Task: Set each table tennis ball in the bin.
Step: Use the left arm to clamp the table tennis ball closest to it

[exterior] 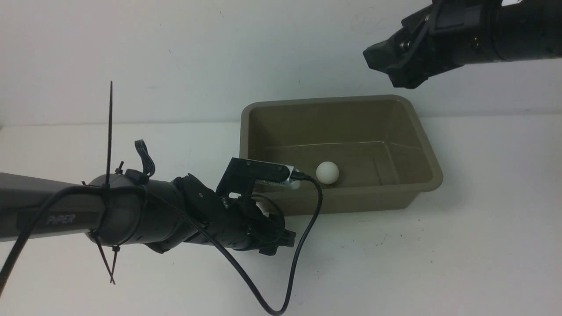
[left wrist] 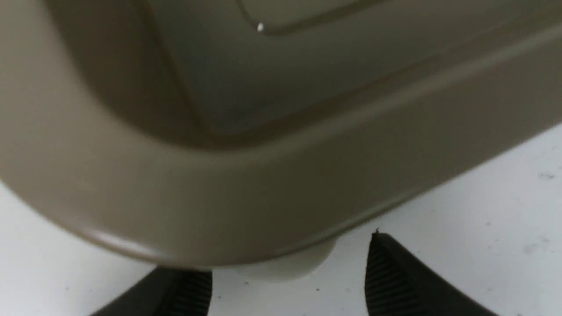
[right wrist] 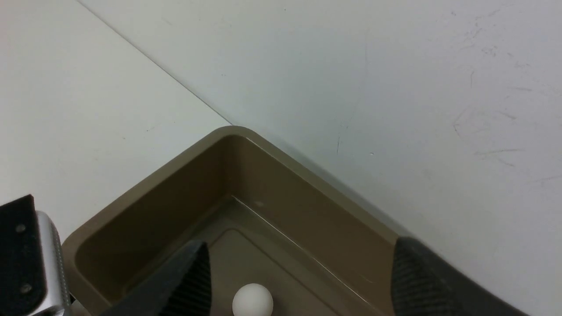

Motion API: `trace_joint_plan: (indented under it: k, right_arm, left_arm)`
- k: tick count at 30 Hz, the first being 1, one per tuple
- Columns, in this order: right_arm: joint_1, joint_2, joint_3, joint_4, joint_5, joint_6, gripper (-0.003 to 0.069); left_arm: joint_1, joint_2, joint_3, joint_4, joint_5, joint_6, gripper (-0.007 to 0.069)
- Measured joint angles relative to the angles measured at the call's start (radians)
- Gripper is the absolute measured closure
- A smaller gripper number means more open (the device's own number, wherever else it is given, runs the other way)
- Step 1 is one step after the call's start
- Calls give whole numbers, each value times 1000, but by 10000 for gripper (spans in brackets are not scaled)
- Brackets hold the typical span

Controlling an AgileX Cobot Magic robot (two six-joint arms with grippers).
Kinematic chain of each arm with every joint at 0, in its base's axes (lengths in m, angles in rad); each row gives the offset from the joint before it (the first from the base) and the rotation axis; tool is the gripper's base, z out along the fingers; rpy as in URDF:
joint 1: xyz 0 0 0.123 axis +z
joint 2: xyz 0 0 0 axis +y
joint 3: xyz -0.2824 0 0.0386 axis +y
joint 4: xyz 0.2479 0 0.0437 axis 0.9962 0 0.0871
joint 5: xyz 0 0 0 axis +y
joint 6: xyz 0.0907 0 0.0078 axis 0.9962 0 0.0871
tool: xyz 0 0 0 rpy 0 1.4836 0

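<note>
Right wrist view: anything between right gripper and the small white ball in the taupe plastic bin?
Nothing. The right wrist view shows only bare floor of the bin between the open right gripper and the ball.

A matte white table tennis ball (exterior: pixel 327 172) lies in the plain taupe rectangular plastic bin (exterior: pixel 333 101); the surrounding white tabletop (exterior: pixel 439 263) is dark-specked.
</note>
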Motion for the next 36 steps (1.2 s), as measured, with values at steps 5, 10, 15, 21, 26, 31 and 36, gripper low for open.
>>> trace_joint_plan:
  k: [5,10,15,21,26,31,36]
  right_arm:
    - [0,0,0,0,-6,0,158]
    - [0,0,0,0,-6,0,158]
    - [0,0,0,0,-12,0,158]
    - [0,0,0,0,-20,0,158]
    - [0,0,0,0,-21,0,158]
    - [0,0,0,0,-27,0,158]
    - [0,0,0,0,-40,-14,158]
  left_arm:
    - [0,12,-1,-1,-8,1,199]
    - [0,13,-1,-1,-43,1,199]
    - [0,15,-1,-1,-46,1,235]
    - [0,17,-1,-2,-47,1,277]
    - [0,17,-1,-2,-46,1,277]
    - [0,17,-1,-1,-20,10,277]
    - [0,-5,-2,-1,79,37,277]
